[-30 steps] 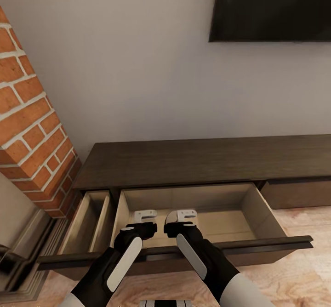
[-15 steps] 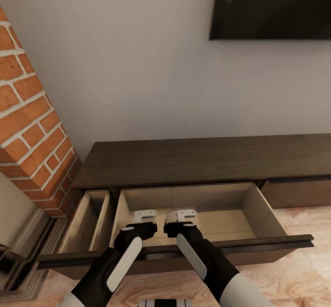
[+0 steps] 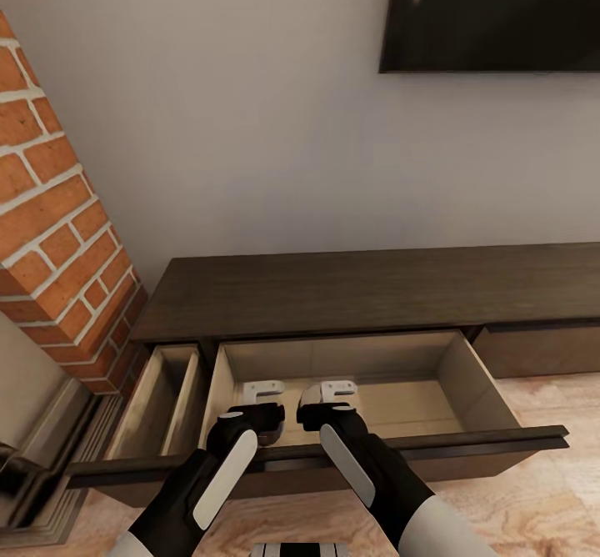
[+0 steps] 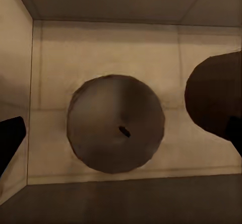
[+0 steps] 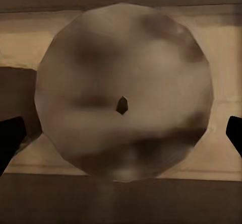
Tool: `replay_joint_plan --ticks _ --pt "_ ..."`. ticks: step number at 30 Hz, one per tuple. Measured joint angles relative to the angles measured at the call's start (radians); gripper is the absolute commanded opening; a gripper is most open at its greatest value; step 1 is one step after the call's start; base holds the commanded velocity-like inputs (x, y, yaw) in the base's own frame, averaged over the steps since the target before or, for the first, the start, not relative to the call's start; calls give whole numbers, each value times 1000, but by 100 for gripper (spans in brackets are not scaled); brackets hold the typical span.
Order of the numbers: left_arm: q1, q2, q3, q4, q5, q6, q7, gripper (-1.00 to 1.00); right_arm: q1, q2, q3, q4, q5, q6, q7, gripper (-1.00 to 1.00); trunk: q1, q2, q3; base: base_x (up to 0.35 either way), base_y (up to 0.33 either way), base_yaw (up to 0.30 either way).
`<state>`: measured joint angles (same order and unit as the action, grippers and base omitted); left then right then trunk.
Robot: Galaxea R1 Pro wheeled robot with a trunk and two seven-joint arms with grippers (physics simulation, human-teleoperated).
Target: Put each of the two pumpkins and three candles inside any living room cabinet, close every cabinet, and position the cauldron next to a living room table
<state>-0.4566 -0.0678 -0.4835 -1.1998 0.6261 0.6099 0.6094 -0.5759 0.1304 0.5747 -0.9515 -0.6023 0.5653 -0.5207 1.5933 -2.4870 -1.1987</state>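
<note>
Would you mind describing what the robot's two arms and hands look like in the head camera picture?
Both arms are matte black at the wrist and forearm, each with a long white oval panel along its upper side, and turn into white shells nearer the body. The left hand and the right hand have chunky black bases and pale grey, bracket-shaped fingers. No cables or markings are visible.

No writing, label, brand, number or sign can be read anywhere in these pictures.
</note>
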Motion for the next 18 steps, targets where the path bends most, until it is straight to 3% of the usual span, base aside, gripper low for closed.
replay_joint_plan --ticks 12,18 --pt "0 0 2 0 0 0 0 100 0 0 -1 0 -1 0 0 100 0 0 0 0 0 0" --pt "0 0 2 -2 0 1 0 100 0 -1 0 0 -1 0 0 100 -23 42 19 0 0 0"
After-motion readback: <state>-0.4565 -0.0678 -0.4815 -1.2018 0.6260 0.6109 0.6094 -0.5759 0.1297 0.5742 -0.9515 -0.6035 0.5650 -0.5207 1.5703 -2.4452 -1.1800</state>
